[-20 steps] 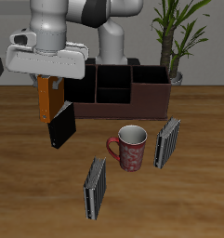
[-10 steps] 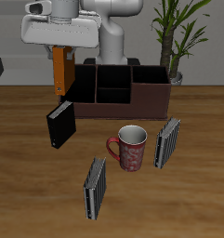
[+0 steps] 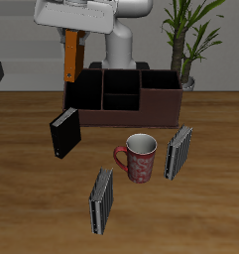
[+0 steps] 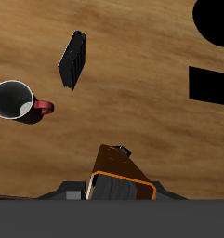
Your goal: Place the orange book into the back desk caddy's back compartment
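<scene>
One orange book [image 3: 70, 57] lifted higher, now above back desk caddy [image 3: 126, 97].

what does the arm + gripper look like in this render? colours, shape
The arm is glossy white with rounded, tubular links and darker grey-black bands at the joints. The gripper is a wide, boxy white hand body with light grey shading. No cables or markings are legible at this resolution.

The tool's [image 3: 73, 30] fingers showed on either side of the orange book [image 3: 70, 57], so its grip could be read. In the wrist view the book [image 4: 121, 183] was cut short by the grey housing. The plant [image 3: 190, 40] ran off the top edge.
</scene>
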